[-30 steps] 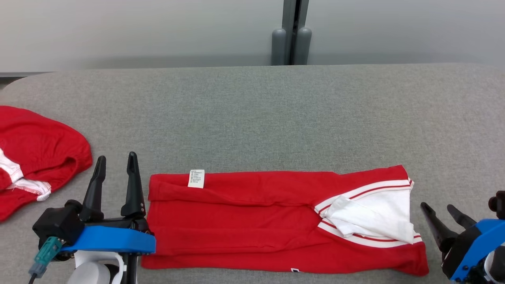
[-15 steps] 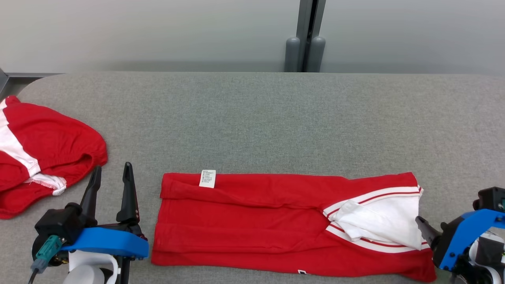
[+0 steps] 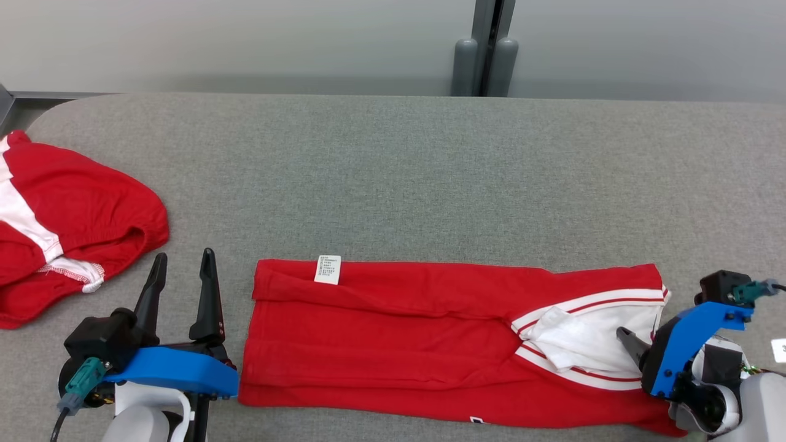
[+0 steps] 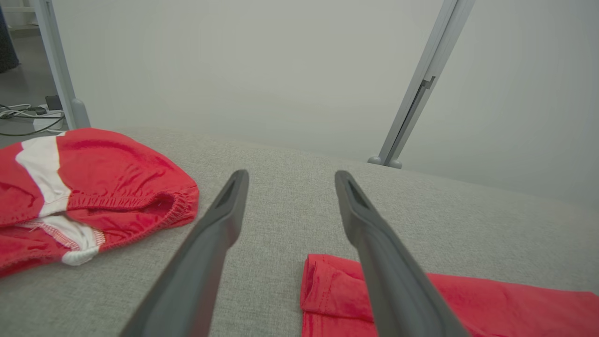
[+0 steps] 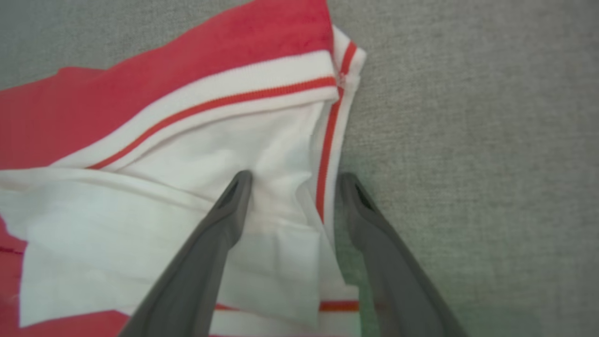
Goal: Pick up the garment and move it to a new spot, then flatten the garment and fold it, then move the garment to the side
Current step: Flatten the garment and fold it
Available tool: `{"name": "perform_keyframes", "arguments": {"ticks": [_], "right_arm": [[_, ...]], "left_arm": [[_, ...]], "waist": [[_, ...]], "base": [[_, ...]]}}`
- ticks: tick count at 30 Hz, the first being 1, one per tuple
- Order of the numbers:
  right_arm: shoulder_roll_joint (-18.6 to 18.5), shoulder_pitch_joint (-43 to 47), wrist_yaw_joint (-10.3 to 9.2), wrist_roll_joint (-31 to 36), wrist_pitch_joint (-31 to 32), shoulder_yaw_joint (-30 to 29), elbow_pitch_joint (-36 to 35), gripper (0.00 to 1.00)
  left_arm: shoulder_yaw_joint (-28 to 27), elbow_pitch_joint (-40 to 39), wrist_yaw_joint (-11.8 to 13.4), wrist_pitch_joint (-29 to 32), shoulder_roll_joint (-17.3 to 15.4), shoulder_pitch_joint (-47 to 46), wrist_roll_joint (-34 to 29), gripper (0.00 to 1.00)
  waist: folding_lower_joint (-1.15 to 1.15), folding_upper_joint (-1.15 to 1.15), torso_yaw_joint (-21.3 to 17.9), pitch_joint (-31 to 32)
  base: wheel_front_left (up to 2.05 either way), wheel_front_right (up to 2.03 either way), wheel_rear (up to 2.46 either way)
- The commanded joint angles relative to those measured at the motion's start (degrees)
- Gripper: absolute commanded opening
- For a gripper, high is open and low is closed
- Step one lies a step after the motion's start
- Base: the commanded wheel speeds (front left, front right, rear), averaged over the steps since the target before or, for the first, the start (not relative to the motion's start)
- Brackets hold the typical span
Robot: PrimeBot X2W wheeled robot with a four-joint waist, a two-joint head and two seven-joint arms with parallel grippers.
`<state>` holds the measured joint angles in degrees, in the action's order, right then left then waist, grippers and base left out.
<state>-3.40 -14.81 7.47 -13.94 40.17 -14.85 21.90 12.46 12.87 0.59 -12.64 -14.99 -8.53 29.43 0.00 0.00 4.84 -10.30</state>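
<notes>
Two red garments lie on the grey padded table. The garment under task lies folded into a long band across the lower centre of the head view, with its white, red-striped panel turned up at the lower right. The second garment sits crumpled at the left edge, well apart from it.

Writing: a white care label lies on the folded garment's upper left corner; its print is too small to read. A small white mark shows on the garment's lower edge, and a white tag at the right edge of the frame; both are illegible.

Left gripper: fingers spread wide and holding nothing, just beside the garment's left end at the lower left of the head view.

Right gripper: fingers spread wide. Its wrist view supplies what the head view hides: one finger lies over the white panel, the other over bare grey surface, and the red-striped trim edge runs between them. Whether either finger touches the cloth cannot be determined. The head view gives one dark finger over the white panel.

The left wrist view adds the gathered elastic opening of the second garment, the rolled corner of the folded one at lower centre, and cables on the floor at upper left. A grey post stands behind the table at top centre of the head view.
</notes>
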Motion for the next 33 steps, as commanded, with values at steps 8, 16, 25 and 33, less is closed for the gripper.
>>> {"name": "perform_keyframes", "arguments": {"ticks": [8, 16, 25, 33], "right_arm": [[1.68, 0.61, 0.36, -0.10, 0.48, 6.31, 2.86, 0.00], [-0.04, 0.90, 0.00, 7.71, -2.72, -2.31, -7.21, 0.00], [-3.17, 4.13, 0.02, 12.47, 3.41, -13.06, -22.47, 0.00], [-3.02, 7.28, 0.03, 11.82, 9.10, -11.68, -32.92, 0.00]], "left_arm": [[0.38, 0.93, -0.59, -0.29, 0.03, -1.30, 0.61, 1.00], [0.16, 0.96, -0.13, -0.51, -0.23, -0.85, 1.11, 1.00], [0.22, 1.00, 0.00, -0.79, -0.11, -0.70, 1.54, 1.00], [-0.37, 0.77, 0.25, -1.15, -0.55, -0.04, 2.05, 1.00]], "waist": [[0.00, 0.00, 0.37, -0.54], [0.00, 0.00, -1.26, -0.28], [0.00, 0.00, -3.11, 0.68], [0.00, 0.00, -3.65, 1.20]], "base": [[0.00, 0.00, 0.00], [0.00, 0.00, 0.00], [0.00, 0.00, 0.00], [0.00, 0.00, 0.00]]}}
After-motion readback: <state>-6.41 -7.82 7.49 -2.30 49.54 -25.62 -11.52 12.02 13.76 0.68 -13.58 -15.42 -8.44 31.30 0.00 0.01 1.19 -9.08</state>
